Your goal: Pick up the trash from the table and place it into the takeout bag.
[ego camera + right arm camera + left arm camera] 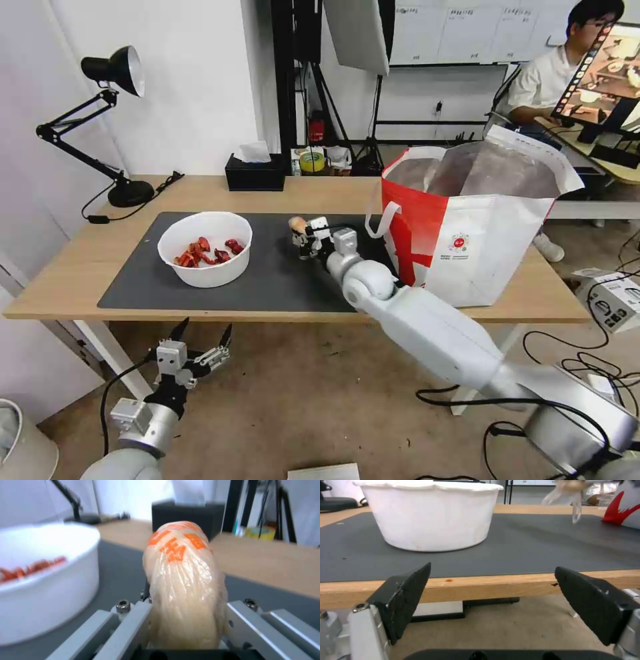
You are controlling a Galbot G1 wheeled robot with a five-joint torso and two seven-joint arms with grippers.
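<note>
Here the tan plastic-wrapped ball with orange print (185, 585) is clamped between the jaws of the right gripper (301, 235), its long axis running straight out along the fingers, printed end away from the wrist, above the dark grey rectangular mat (280, 273) between the white round bowl of red scraps (205, 248) and the white-and-red takeout bag (467, 233). Its base is hidden between the metal finger mounts. The left gripper (203, 330) is held level in front of the light wood table (80, 260) edge, jaws spread wide and empty.
</note>
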